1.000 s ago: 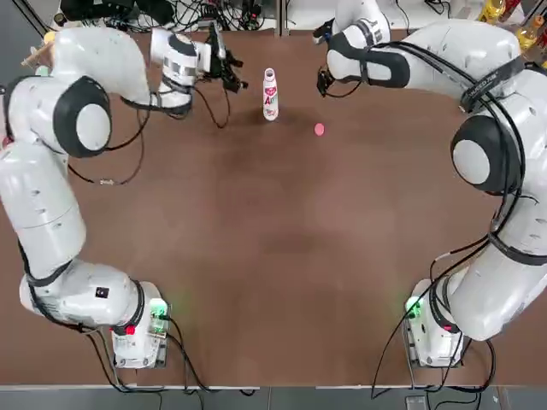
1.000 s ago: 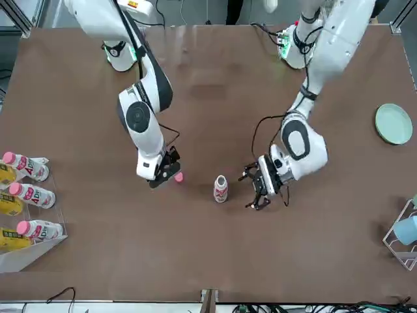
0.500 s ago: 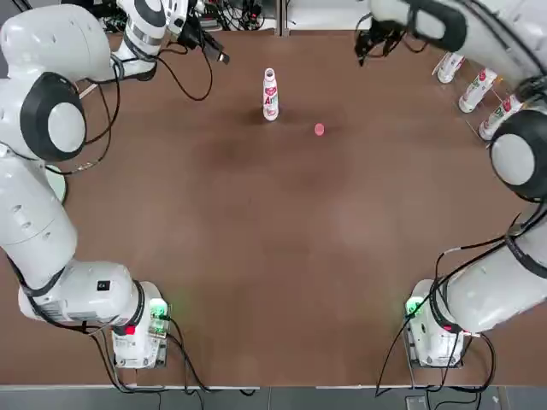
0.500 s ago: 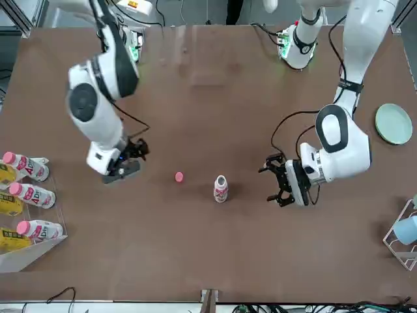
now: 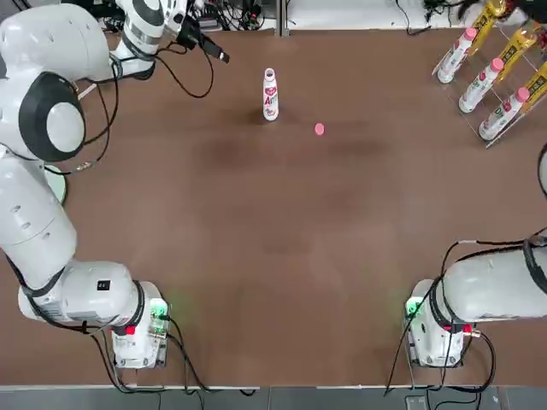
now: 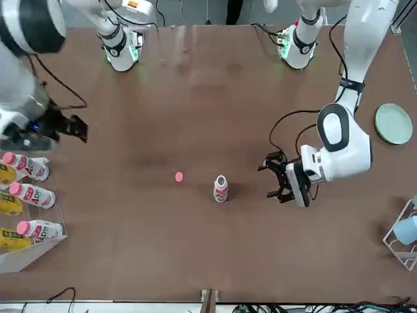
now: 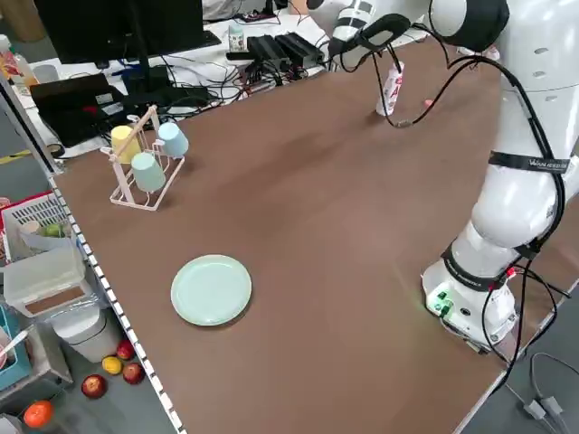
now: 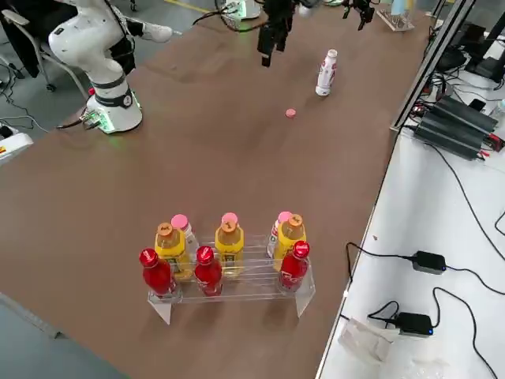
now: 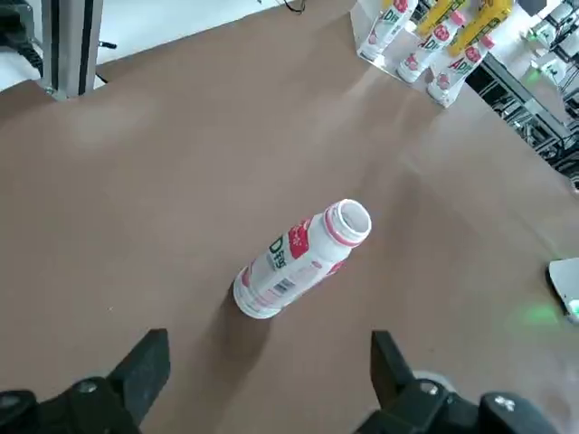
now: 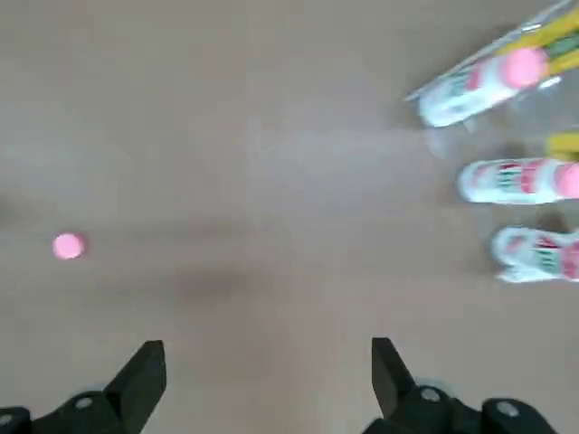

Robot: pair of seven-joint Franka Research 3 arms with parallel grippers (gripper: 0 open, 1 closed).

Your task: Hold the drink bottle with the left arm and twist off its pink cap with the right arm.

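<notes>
The drink bottle (image 5: 270,95) stands upright at the far middle of the table, white with red lettering, and its neck is uncapped (image 9: 347,223). The pink cap (image 5: 319,129) lies flat on the table beside it, toward the right arm's side (image 6: 178,177). My left gripper (image 6: 268,180) hovers open a short way from the bottle, touching nothing (image 9: 270,371). My right gripper (image 6: 77,128) is open and empty, far off near the bottle rack. Its wrist view shows the pink cap (image 10: 69,245) well away from it.
A clear rack of pink-capped white bottles and yellow bottles (image 5: 491,77) stands at the far right (image 8: 225,260). A green plate (image 6: 393,124) and a wire rack with cups (image 7: 143,154) are on the left arm's side. The table's far edge runs well behind the bottle.
Both grippers have drawn back from the bottle. The right arm swung wide toward the bottle rack; the left stopped half a second ago. Bottle and cap have not moved.
</notes>
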